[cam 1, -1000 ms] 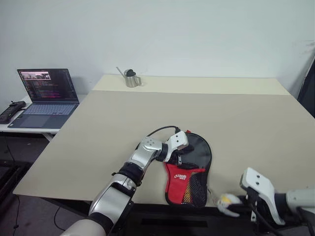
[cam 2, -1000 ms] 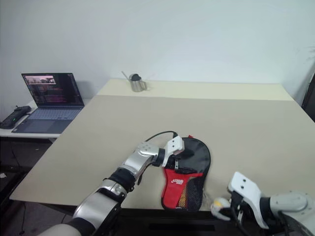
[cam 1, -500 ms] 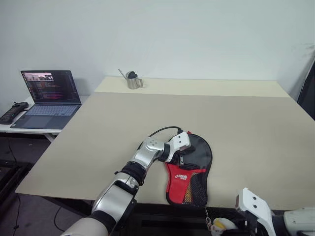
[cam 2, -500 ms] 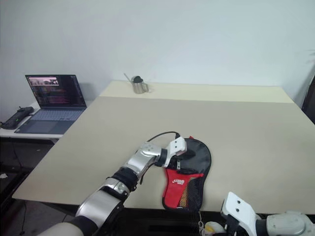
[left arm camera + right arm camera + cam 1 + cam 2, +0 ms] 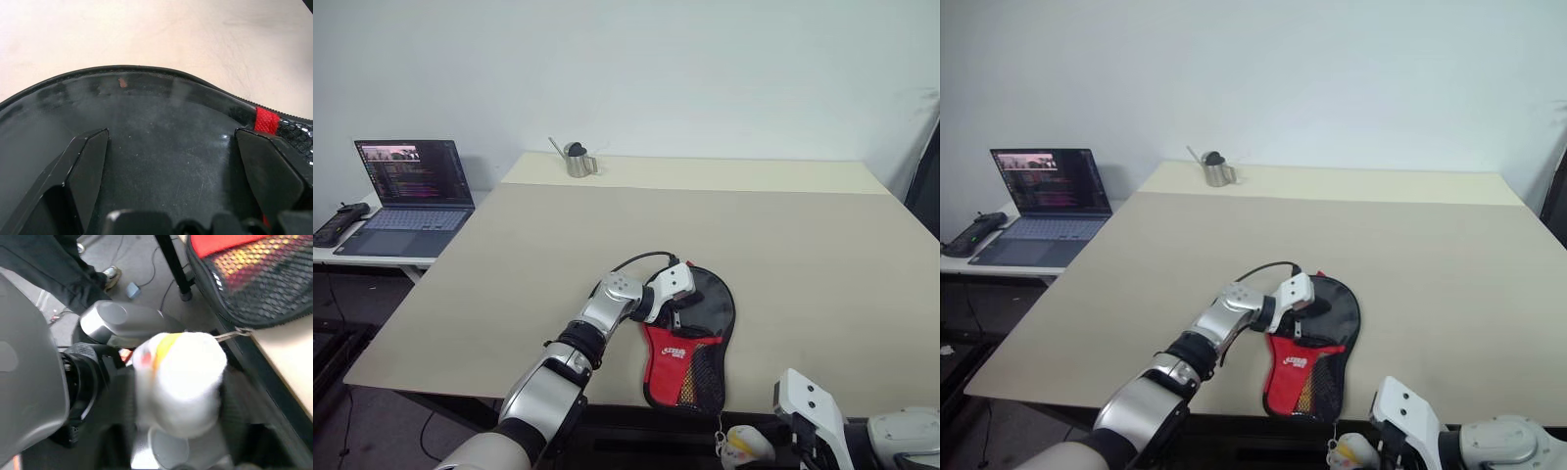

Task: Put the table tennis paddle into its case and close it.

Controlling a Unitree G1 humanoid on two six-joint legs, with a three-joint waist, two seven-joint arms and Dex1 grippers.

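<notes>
Centrally on the beige counter [image 5: 607, 225], near its front edge, the case [image 5: 697, 338] is seen lying flat, its black round part farther from the edge and its red part with the mesh pocket nearest the edge. The left claw [image 5: 677, 311] is placed on the black round part of the case. A metal watering can [image 5: 574, 157] stands far behind the case, near the counter's rear edge, and a laptop [image 5: 406, 191] is set on a side table well to the left of the case. The right claw [image 5: 744, 452] is seen below the counter's front edge, just past the red end of the case, with a white and yellow lump at its tip.

From the left wrist, the left claw [image 5: 171, 166] is shown spread wide, both black fingers [image 5: 85, 166] resting on a black, dusty surface with a raised rim; a red tab and zipper teeth are seen beside one finger.

From the right wrist, the white and yellow lump [image 5: 178, 377] covers the claw, so whether that claw is open or closed cannot be told. The mesh pocket of the case overhangs the counter edge beside it, with a thin cord running from the case to the lump.
</notes>
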